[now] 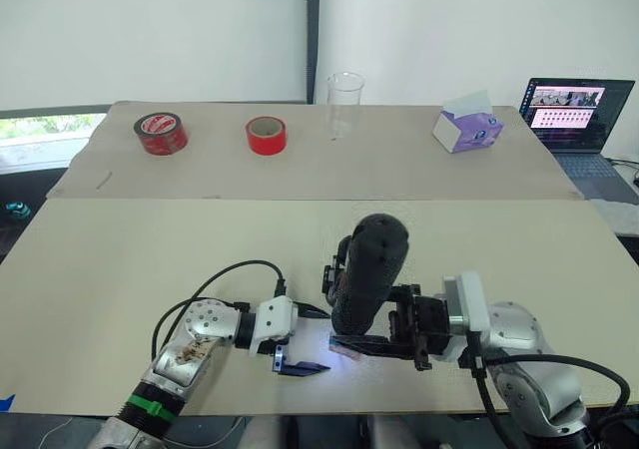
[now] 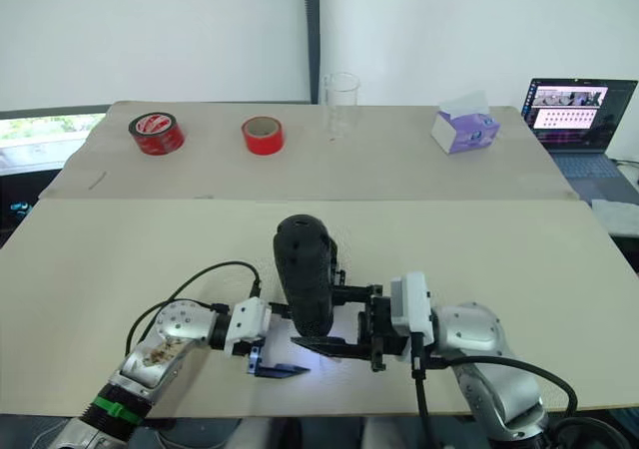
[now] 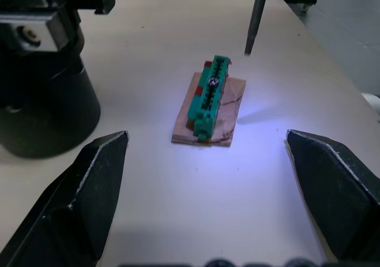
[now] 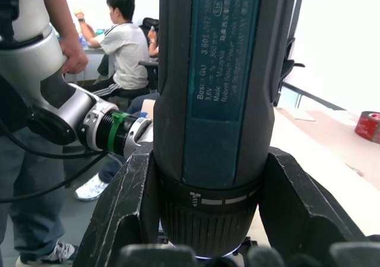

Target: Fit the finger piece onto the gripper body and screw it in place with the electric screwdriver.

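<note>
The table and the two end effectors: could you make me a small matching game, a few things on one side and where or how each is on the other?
Things:
1. black cylindrical electric screwdriver
2. left end effector
3. clear plastic cup
4. purple tissue box

Places or states:
A. open, fingers either side of a small green-and-brown block
B. far side of the table, nearest the laptop
C. clamped upright in the right end effector
D. far side, between the plain red tape roll and the box

Pairs: 1-C, 2-A, 3-D, 4-B
</note>
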`<state>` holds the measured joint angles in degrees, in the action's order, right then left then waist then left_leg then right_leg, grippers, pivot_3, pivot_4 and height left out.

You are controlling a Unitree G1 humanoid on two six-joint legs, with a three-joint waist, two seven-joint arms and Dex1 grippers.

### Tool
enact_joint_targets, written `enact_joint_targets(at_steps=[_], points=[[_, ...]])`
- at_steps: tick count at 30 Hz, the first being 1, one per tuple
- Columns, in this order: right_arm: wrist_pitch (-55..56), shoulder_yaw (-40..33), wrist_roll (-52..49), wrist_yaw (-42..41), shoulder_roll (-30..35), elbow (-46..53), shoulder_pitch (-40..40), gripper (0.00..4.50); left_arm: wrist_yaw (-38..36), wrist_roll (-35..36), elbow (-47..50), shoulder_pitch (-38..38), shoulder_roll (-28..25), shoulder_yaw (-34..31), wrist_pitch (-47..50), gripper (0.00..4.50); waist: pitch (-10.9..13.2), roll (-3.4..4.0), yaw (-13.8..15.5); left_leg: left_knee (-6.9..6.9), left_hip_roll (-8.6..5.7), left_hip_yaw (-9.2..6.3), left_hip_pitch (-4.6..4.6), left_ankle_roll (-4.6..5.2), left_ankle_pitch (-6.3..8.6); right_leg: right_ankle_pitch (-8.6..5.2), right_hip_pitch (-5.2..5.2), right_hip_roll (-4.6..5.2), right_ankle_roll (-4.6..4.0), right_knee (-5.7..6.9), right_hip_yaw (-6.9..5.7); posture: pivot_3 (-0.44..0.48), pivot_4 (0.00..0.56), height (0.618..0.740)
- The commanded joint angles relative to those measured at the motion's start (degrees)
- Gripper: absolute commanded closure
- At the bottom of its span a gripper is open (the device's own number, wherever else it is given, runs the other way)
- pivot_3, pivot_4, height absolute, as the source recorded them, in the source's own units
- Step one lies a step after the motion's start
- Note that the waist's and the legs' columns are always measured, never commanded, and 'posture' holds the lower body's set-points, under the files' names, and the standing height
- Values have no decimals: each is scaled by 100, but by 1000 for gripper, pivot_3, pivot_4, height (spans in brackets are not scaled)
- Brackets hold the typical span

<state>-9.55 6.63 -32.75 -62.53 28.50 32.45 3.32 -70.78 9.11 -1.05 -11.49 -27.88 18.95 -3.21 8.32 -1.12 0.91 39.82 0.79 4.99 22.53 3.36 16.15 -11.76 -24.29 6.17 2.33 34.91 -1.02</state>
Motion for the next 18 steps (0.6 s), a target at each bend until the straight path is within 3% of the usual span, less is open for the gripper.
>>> enact_joint_targets(at_steps=[1,7,18], points=[[275,-87,-46,-34,19,93,32,2584,-10,-72,-128,-38,174,336,165,19,0,0,19,1,-2,0,0,1,1,0,2,1,0,-1,1,0,150,740],[337,-140,0,12,51,-44,47,2584,55,-128,-275,-215,390,466,262,19,-1,1,66,9,-5,1,0,5,2,-4,7,3,-7,-3,3,0,150,740],[438,-192,85,15,82,-311,150,2584,104,-152,-165,-147,199,375,387,19,-1,1,59,9,-3,0,-3,5,2,-3,6,1,-5,1,2,0,150,740]])
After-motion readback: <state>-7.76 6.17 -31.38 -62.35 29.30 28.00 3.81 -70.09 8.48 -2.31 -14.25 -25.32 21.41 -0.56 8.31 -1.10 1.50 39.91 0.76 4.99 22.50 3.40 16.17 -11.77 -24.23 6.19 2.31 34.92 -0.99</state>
